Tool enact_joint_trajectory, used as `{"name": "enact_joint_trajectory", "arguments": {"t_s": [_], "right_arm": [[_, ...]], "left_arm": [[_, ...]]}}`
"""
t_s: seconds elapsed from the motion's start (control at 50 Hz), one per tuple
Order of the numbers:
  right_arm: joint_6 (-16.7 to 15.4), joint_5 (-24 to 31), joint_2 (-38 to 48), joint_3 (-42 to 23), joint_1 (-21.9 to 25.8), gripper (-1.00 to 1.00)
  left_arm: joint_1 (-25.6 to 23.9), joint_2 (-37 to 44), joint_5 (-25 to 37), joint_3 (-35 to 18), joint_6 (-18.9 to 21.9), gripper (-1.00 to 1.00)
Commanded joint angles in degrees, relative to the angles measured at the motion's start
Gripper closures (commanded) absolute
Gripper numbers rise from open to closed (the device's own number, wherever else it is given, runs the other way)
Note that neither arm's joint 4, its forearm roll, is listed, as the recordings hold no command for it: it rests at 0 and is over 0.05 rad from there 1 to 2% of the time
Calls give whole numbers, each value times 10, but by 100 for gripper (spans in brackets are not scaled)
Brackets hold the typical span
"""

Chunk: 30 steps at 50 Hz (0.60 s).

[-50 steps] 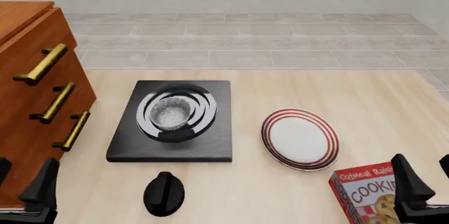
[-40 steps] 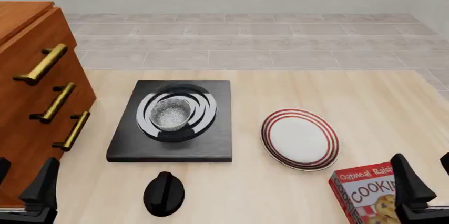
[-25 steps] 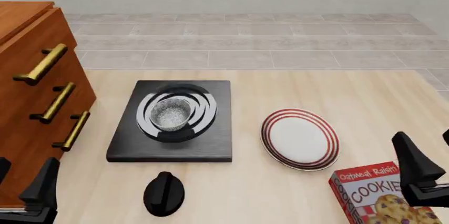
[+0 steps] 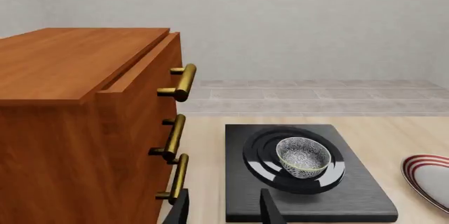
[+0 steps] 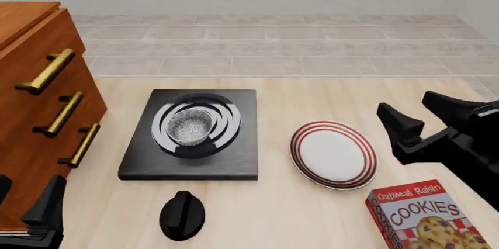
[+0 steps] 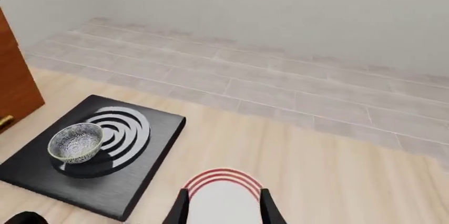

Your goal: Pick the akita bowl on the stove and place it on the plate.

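Note:
The akita bowl [image 5: 189, 126], speckled outside and inside, sits upright on the burner rings of the black stove [image 5: 240, 158]. To its right lies the red-ringed white plate [image 5: 333, 154]. My right gripper [image 5: 412, 106] hovers open and empty just right of the plate. My left gripper [image 5: 27, 197] is open and empty at the near left edge, beside the cabinet. The left wrist view shows the bowl [image 4: 303, 154] on the stove [image 4: 354, 199] ahead of the left gripper [image 4: 226, 213]. In the right wrist view the plate [image 6: 223, 179] lies between the open fingers, the bowl [image 6: 75, 142] farther off.
A wooden drawer cabinet [image 5: 35, 114] with brass handles stands along the left side. The stove's black knob [image 5: 182, 215] lies in front of the slab. A cookies box [image 5: 425, 217] sits at the near right, below my right arm.

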Motion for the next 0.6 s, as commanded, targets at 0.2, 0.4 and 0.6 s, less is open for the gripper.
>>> {"name": "enact_joint_trajectory", "arguments": {"t_s": [0.2,0.4,0.6], "right_arm": [[42,-18,221,-108,83,-100],[56,-25,277,-152,119,-100],[73,-25,341,-193,148,-100]], "left_arm": [[0,0,0,0,0,-100],[0,0,0,0,0,-100],[0,0,0,0,0,-100]]}}
